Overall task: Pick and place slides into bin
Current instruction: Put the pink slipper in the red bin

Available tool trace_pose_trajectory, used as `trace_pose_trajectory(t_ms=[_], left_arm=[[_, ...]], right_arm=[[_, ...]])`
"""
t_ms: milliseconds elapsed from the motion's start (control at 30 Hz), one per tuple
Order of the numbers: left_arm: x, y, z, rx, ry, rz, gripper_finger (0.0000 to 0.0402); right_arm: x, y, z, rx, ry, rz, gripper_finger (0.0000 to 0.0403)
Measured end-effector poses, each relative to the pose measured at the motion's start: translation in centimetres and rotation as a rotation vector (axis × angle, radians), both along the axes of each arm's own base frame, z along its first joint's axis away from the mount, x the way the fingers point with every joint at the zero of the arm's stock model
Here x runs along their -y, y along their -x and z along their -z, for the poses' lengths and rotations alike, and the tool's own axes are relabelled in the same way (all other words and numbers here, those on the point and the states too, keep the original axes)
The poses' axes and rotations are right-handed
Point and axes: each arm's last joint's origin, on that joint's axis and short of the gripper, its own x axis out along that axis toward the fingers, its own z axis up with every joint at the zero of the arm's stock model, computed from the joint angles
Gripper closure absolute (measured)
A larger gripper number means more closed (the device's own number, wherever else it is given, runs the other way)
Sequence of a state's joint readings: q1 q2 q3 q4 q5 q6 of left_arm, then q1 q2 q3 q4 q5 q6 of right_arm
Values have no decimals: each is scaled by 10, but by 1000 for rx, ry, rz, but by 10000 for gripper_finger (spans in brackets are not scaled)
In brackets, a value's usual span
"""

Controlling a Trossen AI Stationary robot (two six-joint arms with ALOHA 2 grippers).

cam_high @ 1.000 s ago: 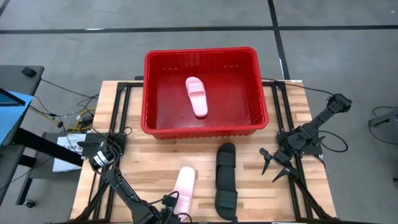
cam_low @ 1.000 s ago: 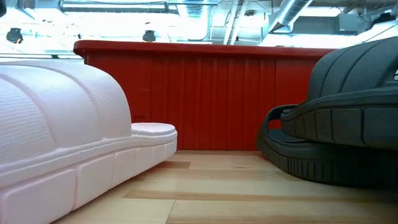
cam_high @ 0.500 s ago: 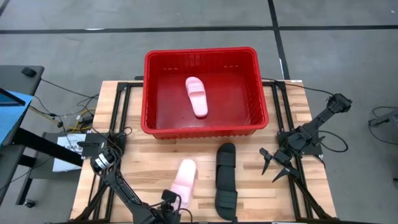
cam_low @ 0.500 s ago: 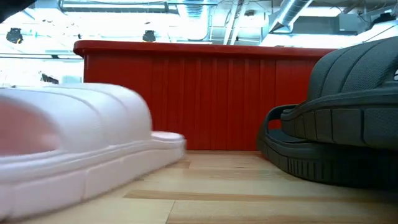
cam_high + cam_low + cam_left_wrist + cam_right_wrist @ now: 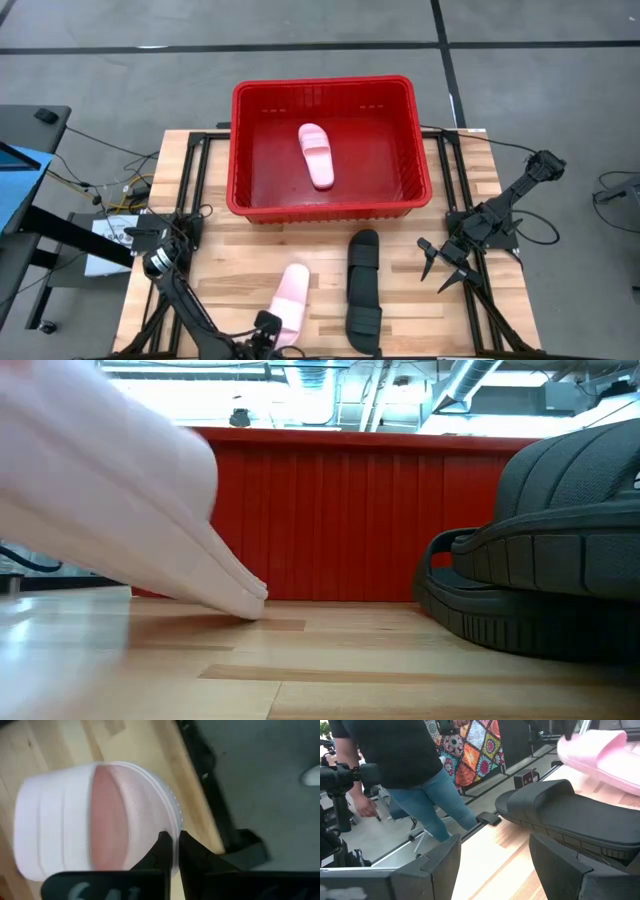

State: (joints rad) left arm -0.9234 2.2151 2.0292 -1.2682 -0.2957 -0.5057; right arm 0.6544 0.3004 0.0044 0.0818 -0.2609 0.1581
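Observation:
One pale pink slide lies inside the red bin at the table's far side. A second pink slide is near the table's front and tipped up. Its toe is raised and its heel rests on the wood. My left gripper is shut on its toe end. The black slides lie to its right, one partly on the other. My right gripper is open and empty, to the right of the black slides. My left gripper pinches the pink slide's toe rim between its two fingers, in front of the strap. It comes at the slide from the table's near side, slanting down. The toe is lifted and the slide tilts down to its heel, which rests on the table.
The bin's near wall stands just beyond the tipped slide and the black slides. Black frame rails run along the table's left and right sides. A person stands in the room beyond the table. Bare wood lies between the slides and the bin.
My left gripper has risen with the pink slide's toe. The slide lay flat a second ago; now its toe is up and its heel stays on the table, and it has swung a little toward the table's left.

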Motion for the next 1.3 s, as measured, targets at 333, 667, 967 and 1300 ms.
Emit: trace_pose_trajectory(t_ms=[333, 667, 967, 1300], left_arm=[[0, 17, -69, 46, 22, 19, 401], [-9, 26, -95, 90, -3, 52, 401], [-18, 16, -97, 163, -135, 161, 401], [-62, 24, -158, 441, -290, 145, 401]], right_arm=[[0, 0, 0, 0, 0, 0, 177], [0, 0, 0, 0, 0, 0, 177], [0, 0, 0, 0, 0, 0, 177], [0, 0, 0, 0, 0, 0, 177]])
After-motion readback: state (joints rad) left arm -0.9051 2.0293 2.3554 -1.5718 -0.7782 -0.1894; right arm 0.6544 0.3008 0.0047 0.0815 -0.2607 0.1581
